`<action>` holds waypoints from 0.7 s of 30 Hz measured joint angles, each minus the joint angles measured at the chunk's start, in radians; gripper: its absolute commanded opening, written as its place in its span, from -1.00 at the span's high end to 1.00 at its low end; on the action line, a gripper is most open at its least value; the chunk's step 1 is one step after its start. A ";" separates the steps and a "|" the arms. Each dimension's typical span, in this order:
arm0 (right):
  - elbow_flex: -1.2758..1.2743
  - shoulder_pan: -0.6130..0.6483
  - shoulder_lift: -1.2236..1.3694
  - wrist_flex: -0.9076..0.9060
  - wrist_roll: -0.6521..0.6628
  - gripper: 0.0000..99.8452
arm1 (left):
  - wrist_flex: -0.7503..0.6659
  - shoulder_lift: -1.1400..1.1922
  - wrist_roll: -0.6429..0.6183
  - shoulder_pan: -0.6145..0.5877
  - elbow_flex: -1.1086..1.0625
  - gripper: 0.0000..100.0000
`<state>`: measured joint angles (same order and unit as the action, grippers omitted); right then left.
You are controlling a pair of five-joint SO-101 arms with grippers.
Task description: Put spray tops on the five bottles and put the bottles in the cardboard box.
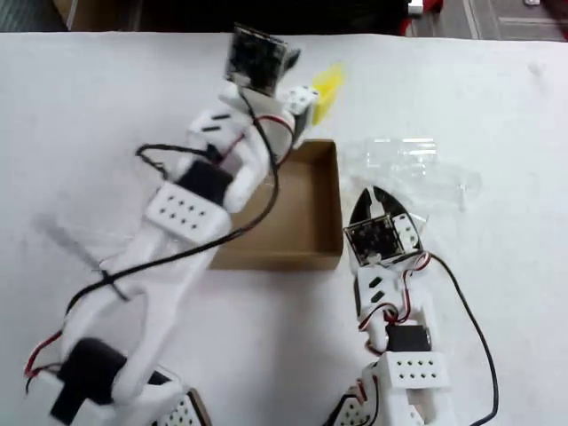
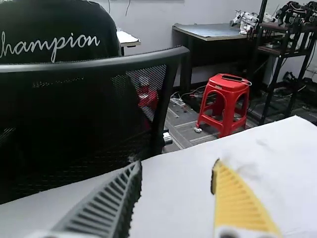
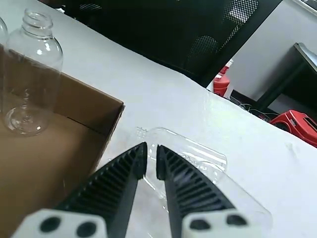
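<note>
White table point(image 1: 80, 124): left end effector point(image 2: 176, 171) spread, right end effector point(image 3: 151, 149) closed; bottle point(image 3: 32, 74) in cardboard box point(image 3: 91, 106).

— How does the left arm point(image 1: 182, 209) sit?
— Stretched out long from its base at the near left, slanting away and towards the right. The left gripper point(image 2: 176, 166) at its far end is spread wide, with a grey finger point(image 2: 111, 201) on one side and a yellow finger point(image 2: 237, 203) on the other.
— And the right arm point(image 1: 399, 351)?
— It sits low at the near right, pointing straight away. The right gripper point(image 3: 151, 148) has its black ribbed fingers point(image 3: 119, 183) nearly together, with a thin slit between them.
</note>
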<state>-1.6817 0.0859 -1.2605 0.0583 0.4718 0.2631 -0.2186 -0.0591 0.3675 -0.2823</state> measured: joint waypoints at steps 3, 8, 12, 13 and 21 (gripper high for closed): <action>0.000 0.000 0.000 0.000 0.000 0.95 | 0.123 -0.087 -0.032 -0.012 0.049 0.58; 0.000 0.000 0.000 0.000 0.000 0.95 | 0.351 -0.302 -0.107 -0.049 0.077 0.58; 0.000 0.000 0.000 0.000 0.002 0.95 | 0.509 -0.506 -0.118 -0.049 0.077 0.58; 0.000 0.000 0.000 0.000 0.002 0.95 | 0.549 -0.554 -0.118 -0.060 0.077 0.58; 0.000 0.000 0.000 0.000 0.002 0.95 | 0.921 -0.825 -0.120 -0.336 0.052 0.58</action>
<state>-1.6817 0.0859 -1.2605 0.0583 0.4733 1.1838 -1.0441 -0.1788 0.0315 -0.2302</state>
